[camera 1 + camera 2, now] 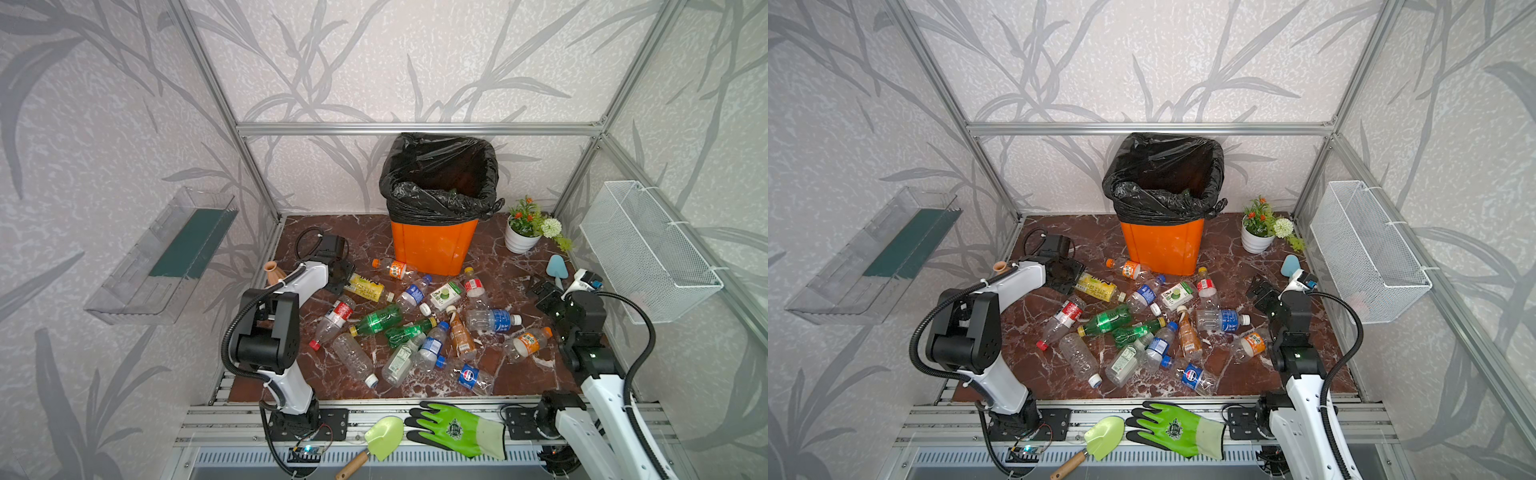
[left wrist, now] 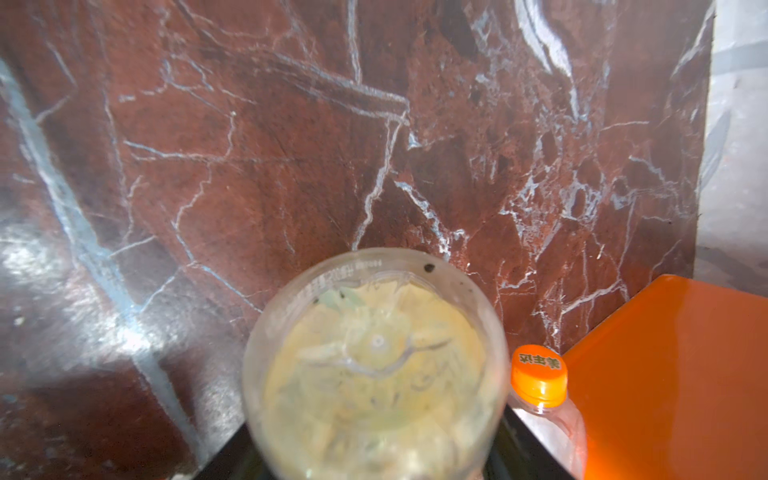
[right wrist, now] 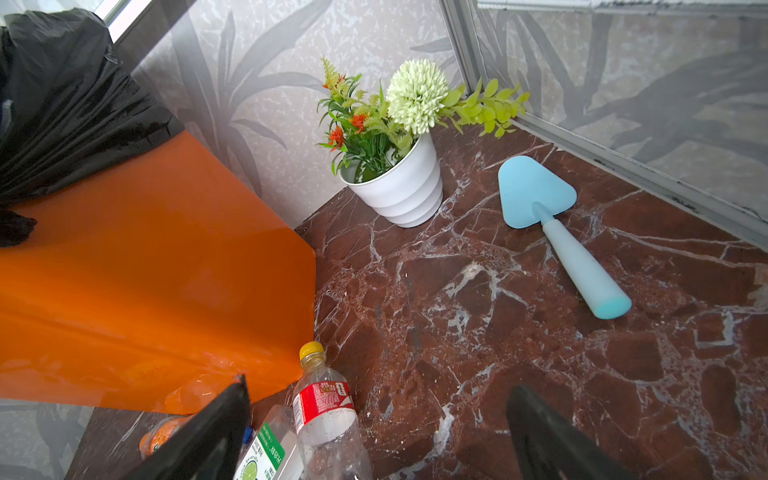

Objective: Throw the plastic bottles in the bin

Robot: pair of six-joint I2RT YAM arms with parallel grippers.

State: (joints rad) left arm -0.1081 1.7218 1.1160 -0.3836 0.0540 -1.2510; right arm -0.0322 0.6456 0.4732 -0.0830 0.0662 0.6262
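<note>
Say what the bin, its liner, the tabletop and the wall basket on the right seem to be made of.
Bin: smooth glossy orange plastic, judging by its sheen and moulded creases.
Liner: thin black plastic film, crinkled and shiny.
Tabletop: polished red-brown marble with white veins, or a printed imitation.
Basket: white-coated wire mesh, a fine see-through grid.

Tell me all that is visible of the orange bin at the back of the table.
The bin is tall, square, of glossy orange plastic, narrowing slightly downward. A shiny black bag lines it, folded over the rim and knotted at one corner. It stands upright and open at the back of the marble table. A green thing shows inside. An orange-capped bottle lies near its front; contact is unclear.
</note>
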